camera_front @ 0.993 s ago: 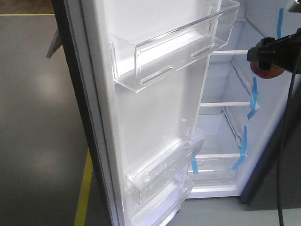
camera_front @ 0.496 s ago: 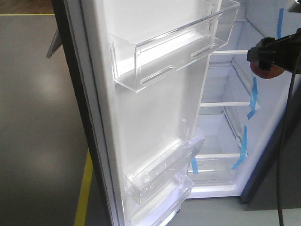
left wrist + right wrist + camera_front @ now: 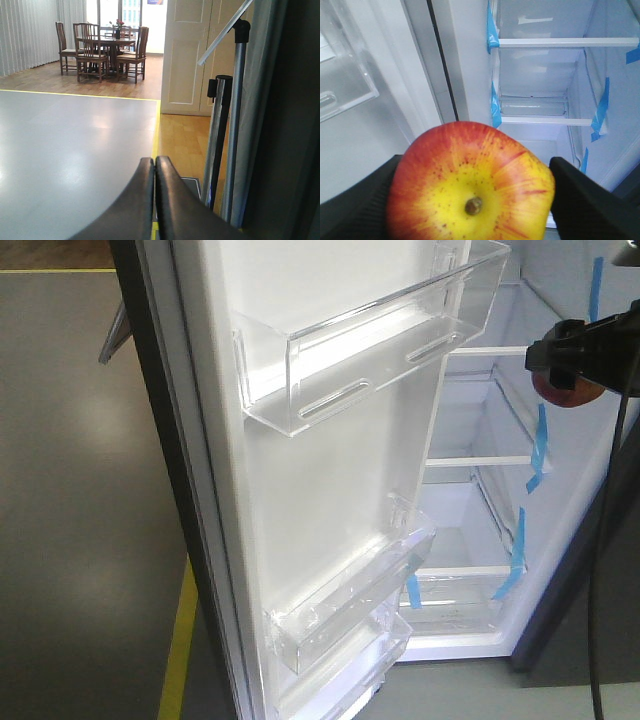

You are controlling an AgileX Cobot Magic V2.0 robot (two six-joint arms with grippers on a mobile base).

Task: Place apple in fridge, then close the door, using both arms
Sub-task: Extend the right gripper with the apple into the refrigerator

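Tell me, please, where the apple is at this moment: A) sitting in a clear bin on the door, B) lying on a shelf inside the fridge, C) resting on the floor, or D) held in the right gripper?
D: the right wrist view shows the apple clamped in the right gripper, between its black fingers, with the bare shelves of the open fridge beyond it.
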